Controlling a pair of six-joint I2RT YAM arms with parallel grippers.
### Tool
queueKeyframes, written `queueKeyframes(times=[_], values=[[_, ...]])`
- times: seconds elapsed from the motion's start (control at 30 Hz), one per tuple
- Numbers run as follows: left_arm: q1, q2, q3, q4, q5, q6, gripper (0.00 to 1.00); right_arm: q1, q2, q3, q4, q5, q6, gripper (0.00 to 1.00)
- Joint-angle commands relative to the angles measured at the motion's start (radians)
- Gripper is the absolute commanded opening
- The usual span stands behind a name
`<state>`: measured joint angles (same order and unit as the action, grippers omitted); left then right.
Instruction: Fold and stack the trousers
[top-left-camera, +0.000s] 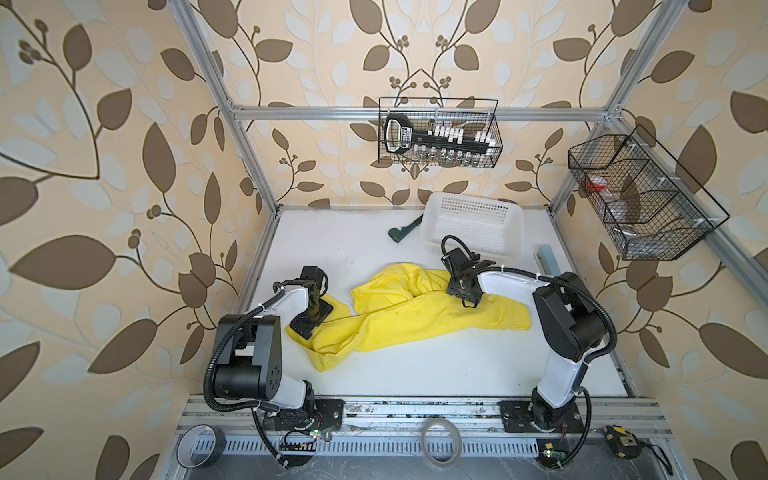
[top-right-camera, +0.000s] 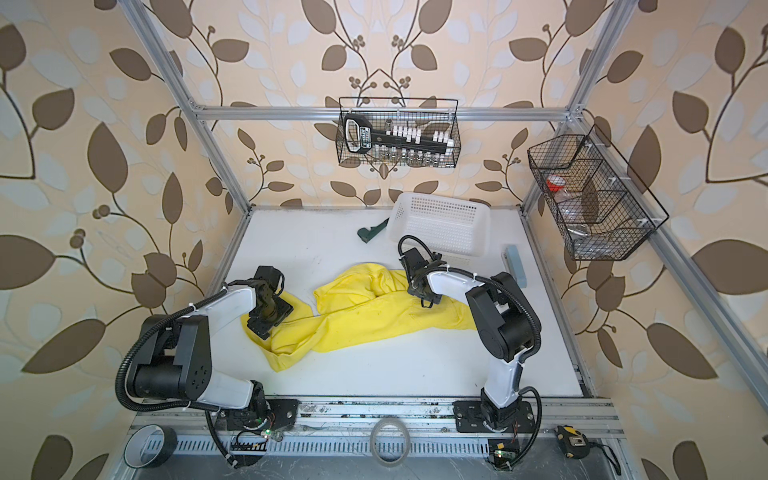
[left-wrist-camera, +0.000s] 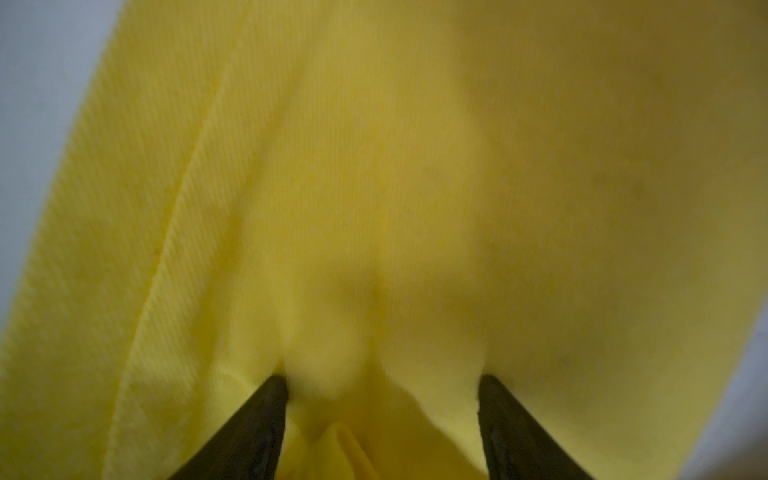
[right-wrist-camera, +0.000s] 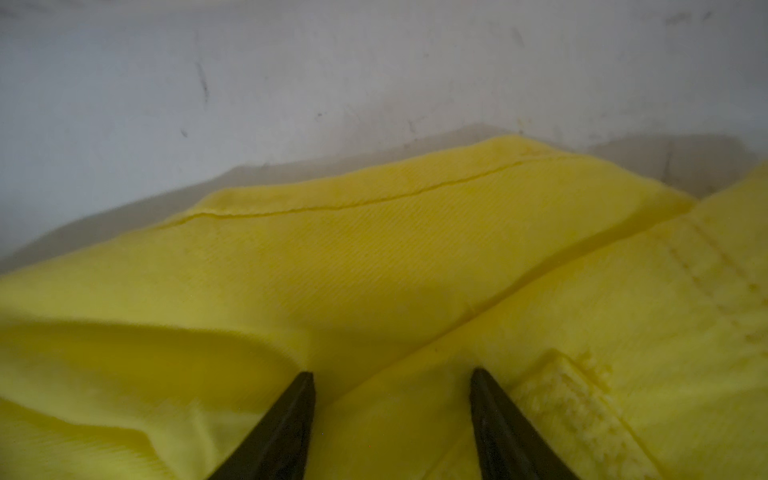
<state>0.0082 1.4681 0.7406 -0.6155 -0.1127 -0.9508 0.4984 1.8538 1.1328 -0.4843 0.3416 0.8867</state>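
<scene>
**A:** Top views, both: trousers (top-left-camera: 415, 320) lie crumpled just in front of the white basket (top-left-camera: 469, 226). Any text?
**B:** The black tool (top-left-camera: 415, 135) has a label, unreadable. Table (top-left-camera: 415, 374) is open on the trousers' side away from the basket.
**A:** Left wrist?
**B:** Left gripper (left-wrist-camera: 382, 380) has its fingers apart, tips pressed into cloth, hem alongside.
**A:** Right wrist?
**B:** Right gripper (right-wrist-camera: 392, 374) has its fingers apart over a fold, seamed edge beyond.

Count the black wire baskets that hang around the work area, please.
2. One black wire basket hangs at the back, in the middle; the second black wire basket hangs on the right side. None seems hidden.
</scene>
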Motion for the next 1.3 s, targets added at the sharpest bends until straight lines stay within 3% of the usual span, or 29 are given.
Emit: queueKeyframes(times=[0.0, 0.33, 0.47, 0.6, 0.8, 0.97, 1.03, 1.1, 1.27], values=[[0.011, 0.011, -0.027, 0.002, -0.036, -0.021, 0.74, -0.006, 0.008, 0.022, 0.008, -0.032, 0.006, 0.63], [0.026, 0.004, -0.047, 0.007, -0.038, -0.025, 0.74, 0.007, 0.092, 0.075, -0.036, -0.03, -0.008, 0.61], [0.031, 0.005, -0.043, 0.008, -0.036, -0.02, 0.74, 0.031, 0.077, 0.033, -0.041, -0.016, -0.017, 0.48], [0.032, 0.02, -0.037, 0.011, -0.037, -0.02, 0.74, 0.037, 0.025, 0.033, -0.067, 0.034, -0.025, 0.26], [0.036, 0.024, -0.037, 0.01, -0.044, -0.028, 0.73, 0.024, -0.081, 0.038, -0.116, 0.109, -0.038, 0.21], [0.041, 0.031, -0.038, 0.013, -0.051, -0.035, 0.73, 0.008, -0.148, -0.02, -0.086, 0.069, -0.057, 0.05], [0.042, 0.032, -0.037, 0.017, -0.041, -0.035, 0.73, 0.003, -0.143, -0.038, -0.072, 0.051, -0.06, 0.08], [0.042, 0.032, -0.031, 0.016, -0.038, -0.034, 0.73, -0.003, -0.109, -0.029, -0.052, 0.011, -0.075, 0.31], [0.042, 0.014, -0.036, 0.006, -0.039, -0.029, 0.73, 0.039, -0.052, 0.03, -0.028, -0.045, -0.094, 0.5]])
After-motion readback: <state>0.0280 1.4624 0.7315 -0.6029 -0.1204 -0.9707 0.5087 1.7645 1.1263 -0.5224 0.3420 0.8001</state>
